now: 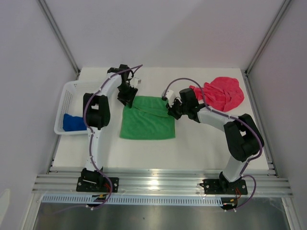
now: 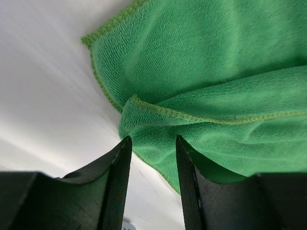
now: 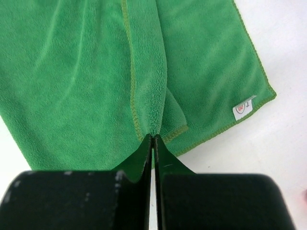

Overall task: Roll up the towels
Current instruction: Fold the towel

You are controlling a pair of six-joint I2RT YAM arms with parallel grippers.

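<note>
The green towel lies spread on the table just to the right of the white mesh basket. Its edge farthest from the arm bases lies flat, and the near part is folded over toward it, with the hem short of that edge. The right gripper is pinched tight on that hem at the end away from the basket, and the cloth ridges up into its closed tips. The left gripper hovers at the basket-side end of the hem, jaws partway apart and nothing between them. The folded-over hem sits just beyond its fingertips.

The step in hand looks like folding the towel in half, near hem to far edge. To do it well, the left gripper should probably come down over the folded-over hem and take only the top layer, level with the right one's hold. A grip on both layers would drag the lower one along. Both ends then need to be carried away from the arm bases to the far edge at the same rate and low to the table, or the soft microfibre will likely fold loose and lopsided.

The blue towel sits bunched inside the basket at its near end. The pink-red towel lies crumpled well apart from the basket, beyond the green towel and behind the right arm, seemingly out of the fold's path. A small white label marks the green towel's corner away from the basket. The basket's wall is near the left arm's elbow, so a wide swing could knock it.
</note>
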